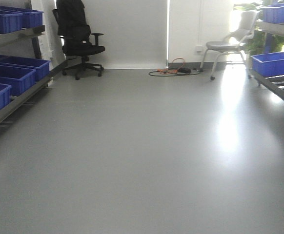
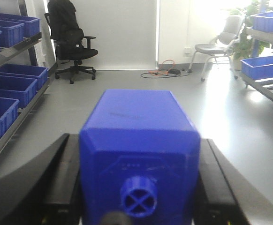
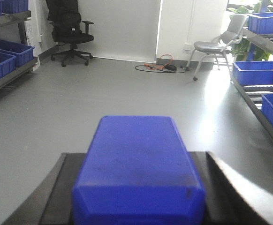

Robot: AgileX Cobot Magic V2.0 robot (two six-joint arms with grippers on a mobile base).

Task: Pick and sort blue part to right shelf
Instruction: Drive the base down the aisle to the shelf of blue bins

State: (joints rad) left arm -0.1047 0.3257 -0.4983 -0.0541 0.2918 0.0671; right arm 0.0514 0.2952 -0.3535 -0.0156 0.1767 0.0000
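Note:
In the left wrist view my left gripper [image 2: 139, 140] is shut on the blue part [image 2: 139, 126], a solid-blue block with sloped shoulders. Its round cross-marked knob [image 2: 138, 197] faces the camera. Black fingers [image 2: 64, 173] press both its sides. In the right wrist view my right gripper [image 3: 136, 157] is shut on a boxier blue block [image 3: 136, 159]; its knob is hidden. The right shelf [image 1: 278, 87] stands along the right wall with blue bins [image 1: 274, 63]. It also shows in the left wrist view [image 2: 263, 90] and the right wrist view [image 3: 258, 108]. Neither gripper shows in the front view.
A left shelf [image 1: 15, 100] holds several blue bins [image 1: 10, 78]. A black office chair [image 1: 81, 46] and a grey chair [image 1: 227, 46] stand at the far wall, with cables [image 1: 173, 71] on the floor between them. Grey floor [image 1: 142, 156] lies between the shelves.

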